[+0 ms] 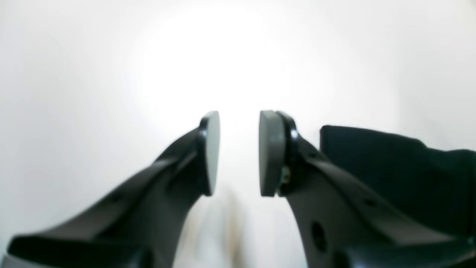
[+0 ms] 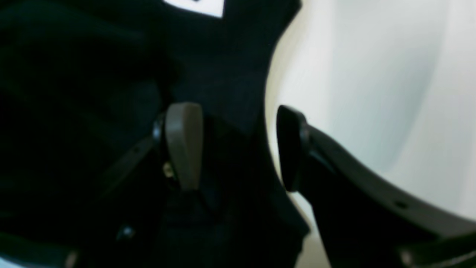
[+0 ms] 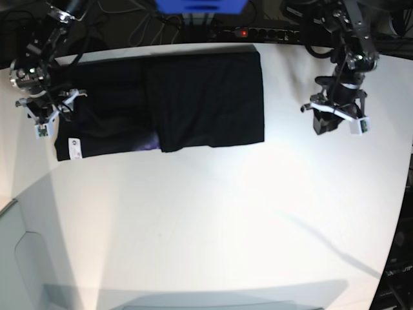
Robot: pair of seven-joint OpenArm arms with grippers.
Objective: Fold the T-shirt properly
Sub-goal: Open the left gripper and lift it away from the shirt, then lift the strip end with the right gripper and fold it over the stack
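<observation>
Left wrist view: the left gripper point(image 1: 240, 152) hangs over bare white table point(image 1: 111, 74). Its two pads stand apart with only table showing between them; it holds nothing. A dark corner of the shirt point(image 1: 394, 171) shows at lower right, beside the gripper and apart from it. This arm is off the cloth, and moving.

Right wrist view: the right gripper point(image 2: 238, 145) is spread wide, above the shirt's point(image 2: 93, 111) edge. The grey pad point(image 2: 184, 145) sits over black cloth, the other finger over white table point(image 2: 372, 93). Cloth lies below the gap, but the fingers are not pinching it. The placement suits taking or letting go of that edge; which, I cannot tell. A white tag point(image 2: 200, 6) shows at the top.

Base view: the shirt point(image 3: 193, 97) lies flat near the far edge of the table point(image 3: 206, 219), a long dark band with its long axis running side to side. One end has been folded over, making a thicker panel toward the middle. The tag point(image 3: 74, 147) is at the near corner on the picture's left, with a hint of purple print point(image 3: 151, 143) along the near edge. The right gripper point(image 3: 48, 113) is at that same end; the left gripper point(image 3: 335, 116) is off the other end, well apart from the cloth. Folding looks partly done.
</observation>
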